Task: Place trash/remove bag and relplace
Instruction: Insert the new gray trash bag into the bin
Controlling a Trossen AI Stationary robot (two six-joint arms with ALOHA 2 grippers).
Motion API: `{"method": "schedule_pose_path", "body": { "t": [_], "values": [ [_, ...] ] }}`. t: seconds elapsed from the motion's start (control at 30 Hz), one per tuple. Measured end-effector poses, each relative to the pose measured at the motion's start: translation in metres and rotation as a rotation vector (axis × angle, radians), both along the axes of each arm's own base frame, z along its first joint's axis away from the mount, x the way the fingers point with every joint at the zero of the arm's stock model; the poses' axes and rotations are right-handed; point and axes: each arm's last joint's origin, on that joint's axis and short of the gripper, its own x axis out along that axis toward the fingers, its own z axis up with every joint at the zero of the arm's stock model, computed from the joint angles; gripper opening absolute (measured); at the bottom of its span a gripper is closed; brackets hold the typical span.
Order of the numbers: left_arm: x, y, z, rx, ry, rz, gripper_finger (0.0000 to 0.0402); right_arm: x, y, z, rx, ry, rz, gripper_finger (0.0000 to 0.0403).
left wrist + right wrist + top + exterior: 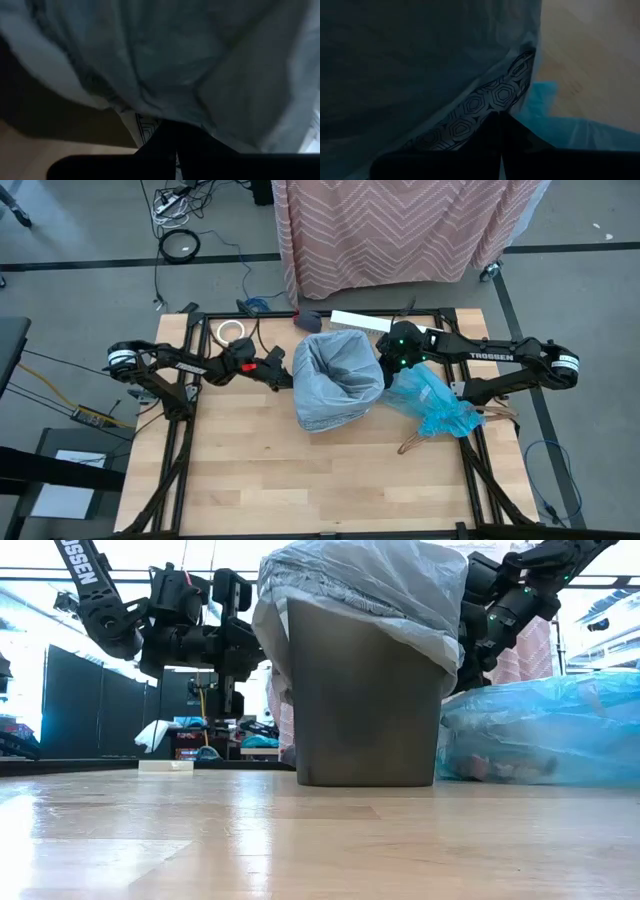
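Observation:
A dark bin (360,710) stands mid-table, lined with a pale grey translucent bag (335,375) whose edge folds over the rim (360,590). My left gripper (288,377) is shut at the bin's left side, level with the rim (167,125). My right gripper (388,362) is shut at the bin's right rim, slanting down (502,115). The blue bag (432,405) lies crumpled on the table right of the bin, touching it (545,730). Brownish trash lumps (490,766) show through its lower wall. My left gripper pinches the grey bag's overhanging edge (150,117) on the bin's left side between its two fingers. It comes level from the table's left. The plastic above it drapes slack over the rim. My right gripper pinches the grey bag's edge (485,107) at the bin's right rim. The film has a patterned band along its edge. The fingers slant down from the table's right, and the bag stays on the bin.
A white tape roll (232,330) and a flat white box (358,321) lie near the far edge. Brown drawstring loops lie by the blue bag. The near half of the wooden tabletop (320,480) is bare. A cloth-draped stand (400,230) is beyond the table.

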Motion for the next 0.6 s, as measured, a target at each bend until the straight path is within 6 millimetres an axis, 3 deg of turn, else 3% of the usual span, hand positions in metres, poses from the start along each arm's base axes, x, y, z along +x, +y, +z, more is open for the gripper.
{"method": "schedule_pose_path", "body": {
  "t": [0.13, 0.33, 0.6],
  "values": [
    [-0.005, 0.012, 0.004, 0.085, -0.06, -0.008, 0.0011, -0.002, -0.002, -0.001, -0.014, 0.021, 0.008, 0.0],
    [-0.019, 0.033, -0.017, 0.133, 0.099, -0.015, 0.0015, -0.009, -0.005, -0.006, -0.005, 0.088, -0.04, 0.0008],
    [-0.034, 0.048, -0.031, 0.216, 0.178, -0.031, 0.0016, -0.012, -0.003, -0.003, 0.033, 0.076, -0.008, 0.0096]
  ]
}}
